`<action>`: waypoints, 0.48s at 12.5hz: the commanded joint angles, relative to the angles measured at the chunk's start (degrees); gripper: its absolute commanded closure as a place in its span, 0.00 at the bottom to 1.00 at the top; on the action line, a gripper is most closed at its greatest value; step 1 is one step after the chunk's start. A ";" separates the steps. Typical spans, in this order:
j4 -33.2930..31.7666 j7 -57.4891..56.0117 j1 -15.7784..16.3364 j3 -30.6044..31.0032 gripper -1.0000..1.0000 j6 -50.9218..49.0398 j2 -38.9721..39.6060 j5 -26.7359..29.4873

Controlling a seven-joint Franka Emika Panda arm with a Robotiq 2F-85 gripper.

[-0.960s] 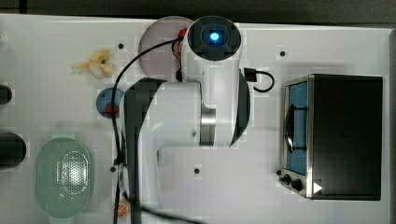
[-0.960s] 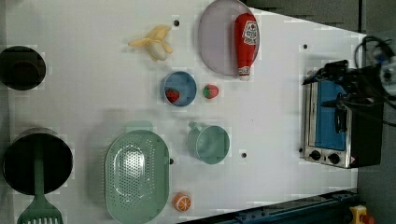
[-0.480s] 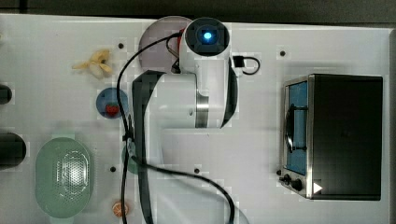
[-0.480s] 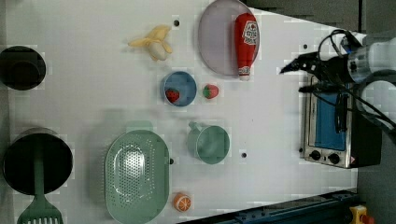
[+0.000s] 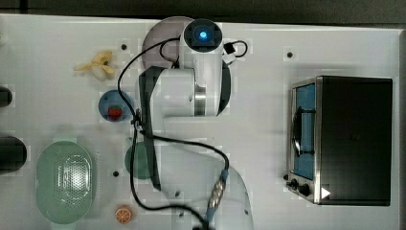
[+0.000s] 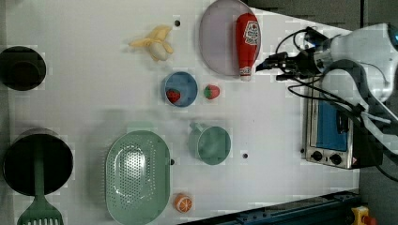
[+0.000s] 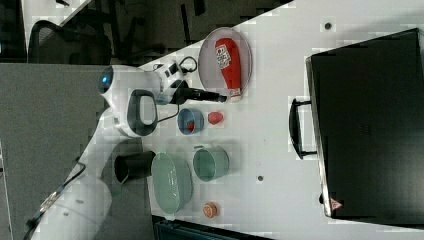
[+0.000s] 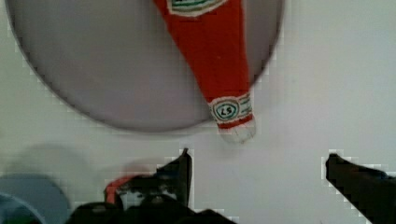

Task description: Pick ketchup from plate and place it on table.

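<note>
Our tool (image 8: 257,163) hangs with its two dark fingers (image 8: 180,170) spread wide apart and nothing between them, just off the capped end of the ketchup (image 6: 247,44). In the left view the tool (image 6: 263,65) sits a little to the right of the bottle's white cap, above the bare desk (image 6: 94,93). The ketchup lies flat on the plate (image 6: 216,40), along the plate's right side in the left view, its cap poking over the rim toward the desk. In the wrist view we see the red neck and white cap (image 8: 238,133) crossing the plate's edge, with the fingers on either side beyond it and not touching it. In the left view, below the plate we see a small blue dish (image 6: 180,86) holding a strawberry (image 6: 173,95), and a second strawberry (image 6: 211,91) just beside that dish on the desk. Further out sit a banana (image 6: 155,43), a green cup (image 6: 211,143), a green colander (image 6: 137,176), an orange half (image 6: 183,203) and a toaster oven (image 6: 331,136).
</note>
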 commanded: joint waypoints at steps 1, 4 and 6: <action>6.14 -8.04 0.20 0.01 0.00 1.75 3.88 0.14; 11.39 -8.30 1.02 0.00 0.00 3.34 9.13 -2.56; 14.17 -8.32 1.37 -0.01 0.00 4.62 12.16 -5.84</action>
